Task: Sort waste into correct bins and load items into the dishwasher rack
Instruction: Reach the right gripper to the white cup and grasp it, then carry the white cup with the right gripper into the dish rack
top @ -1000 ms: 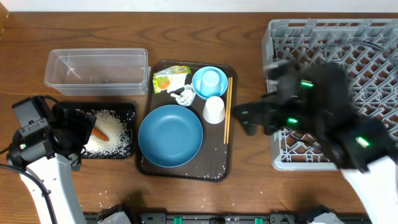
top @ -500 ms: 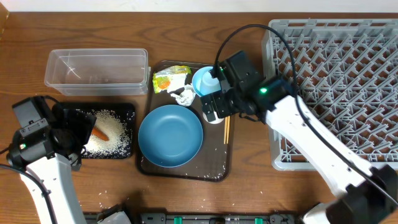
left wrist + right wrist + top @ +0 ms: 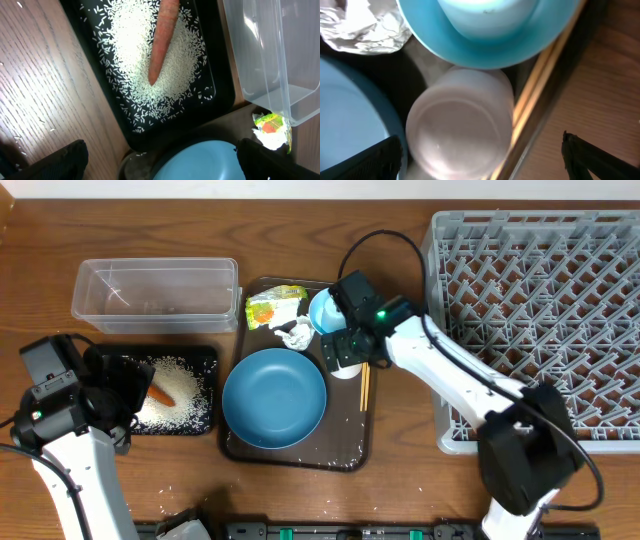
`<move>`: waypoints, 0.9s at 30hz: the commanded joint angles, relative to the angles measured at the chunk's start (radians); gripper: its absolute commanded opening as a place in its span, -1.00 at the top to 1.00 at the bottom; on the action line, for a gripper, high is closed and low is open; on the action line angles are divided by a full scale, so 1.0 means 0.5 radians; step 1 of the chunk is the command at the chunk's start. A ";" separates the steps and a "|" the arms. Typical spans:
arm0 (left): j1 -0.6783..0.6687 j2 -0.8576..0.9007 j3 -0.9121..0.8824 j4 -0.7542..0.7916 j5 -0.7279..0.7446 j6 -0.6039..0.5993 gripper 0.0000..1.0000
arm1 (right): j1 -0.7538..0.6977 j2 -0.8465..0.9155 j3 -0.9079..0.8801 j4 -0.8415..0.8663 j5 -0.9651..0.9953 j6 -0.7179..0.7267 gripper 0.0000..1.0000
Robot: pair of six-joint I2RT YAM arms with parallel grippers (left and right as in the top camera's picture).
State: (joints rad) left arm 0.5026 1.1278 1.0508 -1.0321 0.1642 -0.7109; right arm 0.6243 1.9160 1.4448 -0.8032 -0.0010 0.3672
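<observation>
**Inspector:** Left arm, nearest the front edge. Pose?

**Recorder:** Folded at the near-left corner of the desk (image 3: 420,490), wrist turned toward the middle. The left gripper (image 3: 125,392) hangs over the left end of the black tray (image 3: 208,356). Its jaws are spread wide, and it holds and touches nothing.

**Inspector:** What lies by it?

**Recorder:** White rice (image 3: 175,65) is heaped in that tray. The carrot (image 3: 162,40) lies on the heap, just beyond the gripper.

**Inspector:** Right arm?

**Recorder:** It rises from the near-right corner and stretches leftward past the near-left corner of the dishwasher rack (image 3: 540,300), out over the brown serving tray (image 3: 300,456). The right gripper (image 3: 345,352) points down over the white cup (image 3: 460,122) with its jaws fully apart. I cannot tell whether either one touches the cup. The cup is not gripped.

**Inspector:** What is around the cup?

**Recorder:** The dark-blue plate (image 3: 274,398) is just beside it on the left. The chopsticks (image 3: 540,95) lie alongside on the right, following the serving tray's right edge. The light-blue bowl (image 3: 322,312) is just beyond the cup. The tissue (image 3: 297,333) lies left of the bowl, with the wrapper (image 3: 272,307) beyond it at the tray's far-left corner.

**Inspector:** Far side?

**Recorder:** The clear tub (image 3: 155,290) stands beyond the black tray, near it. The rack takes up the right side of the desk, from near to far.
</observation>
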 commanded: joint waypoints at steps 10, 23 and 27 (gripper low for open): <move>0.008 0.004 0.040 -0.006 -0.033 -0.018 -0.94 | 0.034 0.068 0.031 0.145 -0.005 0.058 -0.87; 0.008 0.003 0.040 -0.006 -0.034 -0.018 -0.94 | 0.072 0.118 0.027 0.159 -0.006 0.074 -0.51; 0.008 0.003 0.040 -0.006 -0.033 -0.018 -0.94 | 0.072 0.113 0.030 0.153 -0.008 0.074 -0.36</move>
State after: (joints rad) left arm 0.5026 1.1278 1.0508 -1.0321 0.1642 -0.7109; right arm 0.6487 1.9697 1.4448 -0.7254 -0.0105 0.4007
